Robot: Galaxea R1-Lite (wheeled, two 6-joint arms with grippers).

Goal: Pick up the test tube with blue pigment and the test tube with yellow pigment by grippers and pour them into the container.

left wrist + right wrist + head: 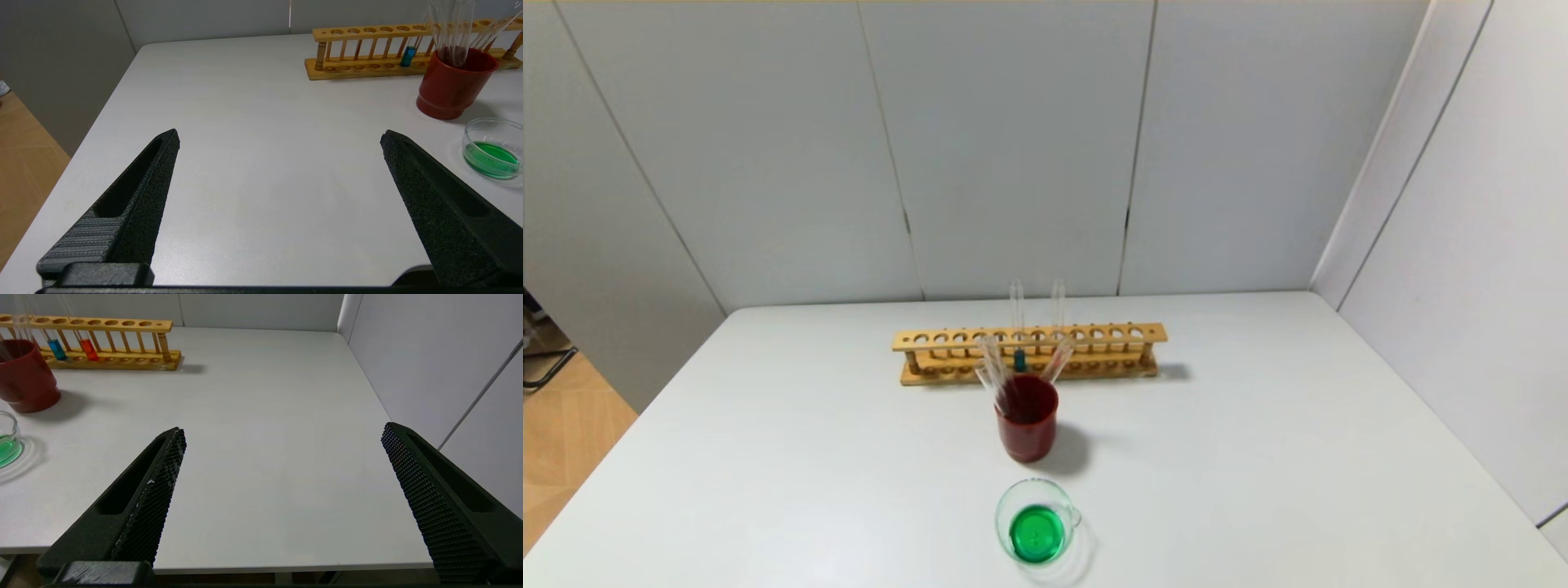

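The test tube with blue pigment (pixel 1018 359) stands upright in the wooden rack (pixel 1094 335); it also shows in the left wrist view (pixel 407 56) and the right wrist view (pixel 56 349). No tube with yellow liquid shows. The container (pixel 1037 523), a low clear glass dish, holds green liquid near the table's front edge; it also shows in both wrist views (pixel 492 149) (pixel 6 443). My left gripper (pixel 281 136) is open and empty over the table's left part. My right gripper (pixel 284 428) is open and empty over the table's right front edge. Neither shows in the head view.
A dark red cup (pixel 1027 420) with several empty-looking glass tubes stands between the rack and the dish. A tube with orange-red liquid (pixel 88 350) stands in the rack beside the blue one. Grey walls close the back and right side.
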